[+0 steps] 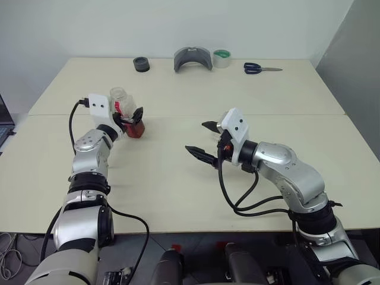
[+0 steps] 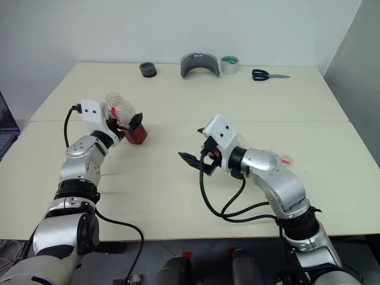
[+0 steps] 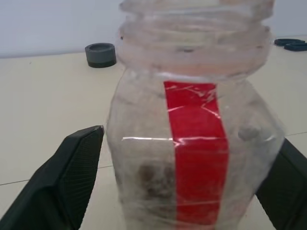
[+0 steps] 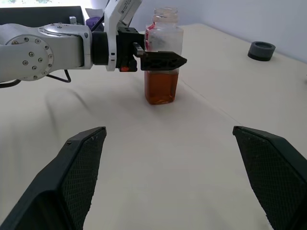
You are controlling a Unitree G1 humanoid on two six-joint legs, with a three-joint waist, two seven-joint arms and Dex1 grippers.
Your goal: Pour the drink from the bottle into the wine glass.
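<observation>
The bottle (image 1: 120, 98) stands upright on the left part of the table (image 1: 178, 178), with its mouth uncapped and a red label strip (image 3: 194, 143) down its side. The drink (image 4: 160, 88), reddish-brown, fills its lower part. My left gripper (image 1: 132, 117) points level at the bottle, and its fingers (image 3: 76, 167) sit on either side of the bottle with a gap showing, so it is open. My right gripper (image 1: 197, 136) hovers open over the middle of the table, aimed toward the bottle with nothing between its fingers. The wine glass is hidden or out of view.
Along the far edge lie a black round piece (image 1: 141, 64), a grey curved part (image 1: 193, 58), a tape roll (image 1: 221, 58) and scissors (image 1: 261, 69). A small red-and-pale thing (image 2: 287, 159) lies beside my right forearm. A laptop edge (image 1: 3, 122) shows at far left.
</observation>
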